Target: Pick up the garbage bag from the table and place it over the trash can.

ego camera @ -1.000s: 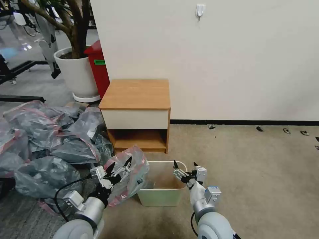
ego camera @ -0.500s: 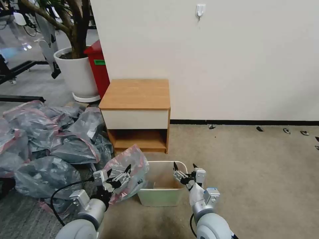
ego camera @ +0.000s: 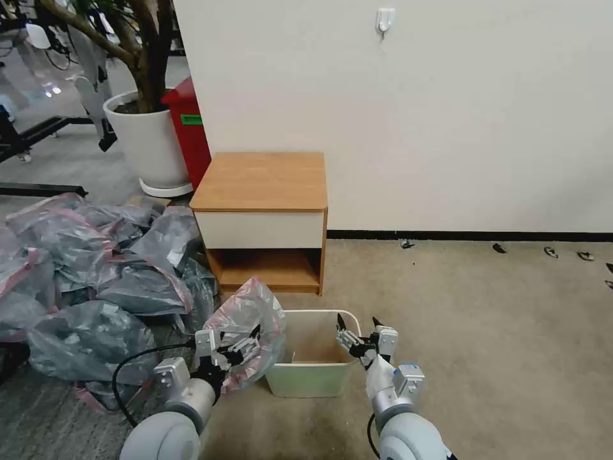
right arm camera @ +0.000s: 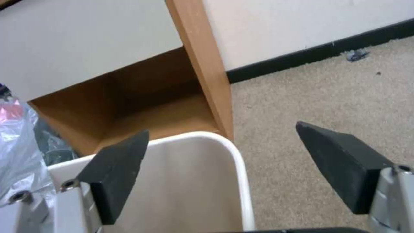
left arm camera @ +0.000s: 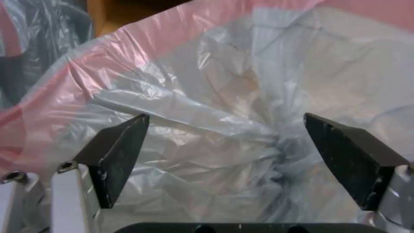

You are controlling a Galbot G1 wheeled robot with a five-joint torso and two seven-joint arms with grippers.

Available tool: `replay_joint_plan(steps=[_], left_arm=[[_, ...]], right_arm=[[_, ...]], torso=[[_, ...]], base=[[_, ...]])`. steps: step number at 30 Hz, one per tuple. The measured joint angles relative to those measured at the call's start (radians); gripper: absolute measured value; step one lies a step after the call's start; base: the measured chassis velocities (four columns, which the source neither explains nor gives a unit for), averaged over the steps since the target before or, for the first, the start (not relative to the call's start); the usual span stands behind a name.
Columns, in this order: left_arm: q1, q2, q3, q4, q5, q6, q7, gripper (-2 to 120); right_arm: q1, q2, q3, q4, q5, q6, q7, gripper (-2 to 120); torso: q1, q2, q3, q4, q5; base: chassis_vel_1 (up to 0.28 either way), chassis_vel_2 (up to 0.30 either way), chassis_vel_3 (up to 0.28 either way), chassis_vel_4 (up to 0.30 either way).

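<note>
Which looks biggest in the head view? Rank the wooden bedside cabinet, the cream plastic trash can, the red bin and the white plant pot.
Largest to smallest as they look:
1. Wooden bedside cabinet
2. White plant pot
3. Cream plastic trash can
4. Red bin, partly hidden, so unsure.
The can sits nearest the camera, so it looks larger.

Left gripper [ego camera: 237,343], right gripper [ego camera: 357,333]: fingers spread, arms low.
</note>
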Motion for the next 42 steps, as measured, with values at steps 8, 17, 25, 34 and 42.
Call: replay_joint_plan(steps=[8,17,25,34,42], left_arm=[[-0.008,0.03,-0.013,-0.031,-0.042,0.116,-0.049,84],[-0.03,0.078,0.002,-0.038,-0.058,0.152,-0.077,75],[-0.077,0.153,0.041,0.0,-0.108,0.172,-0.111,70],[-0.121,0.214,0.079,0.031,-0.15,0.178,-0.129,70],[-0.146,0.241,0.101,0.045,-0.19,0.192,-0.151,70]], right_arm=[[0.005,0.004,-0.003,-0.006,-0.003,0.001,0.0,84],[0.0,0.007,-0.002,-0.011,-0.012,0.008,0.0,80],[-0.012,0.015,0.006,-0.015,-0.024,0.015,-0.001,78],[-0.021,0.024,0.012,-0.015,-0.033,0.015,-0.001,78],[-0.023,0.024,0.017,-0.016,-0.035,0.017,-0.001,77]], torso=[[0.0,0.0,0.0,0.0001,0.0],[0.0,0.0,0.0,0.0001,-0.0001],[0.0,0.0,0.0,0.0001,-0.0002],[0.0,0.0,0.0,0.0,-0.0001],[0.0,0.0,0.0,0.0001,-0.0001]], base=[[0.0,0.0,0.0,0.0],[0.0,0.0,0.0,0.0],[0.0,0.0,0.0,0.0],[0.0,0.0,0.0,0.0],[0.0,0.0,0.0,0.0]])
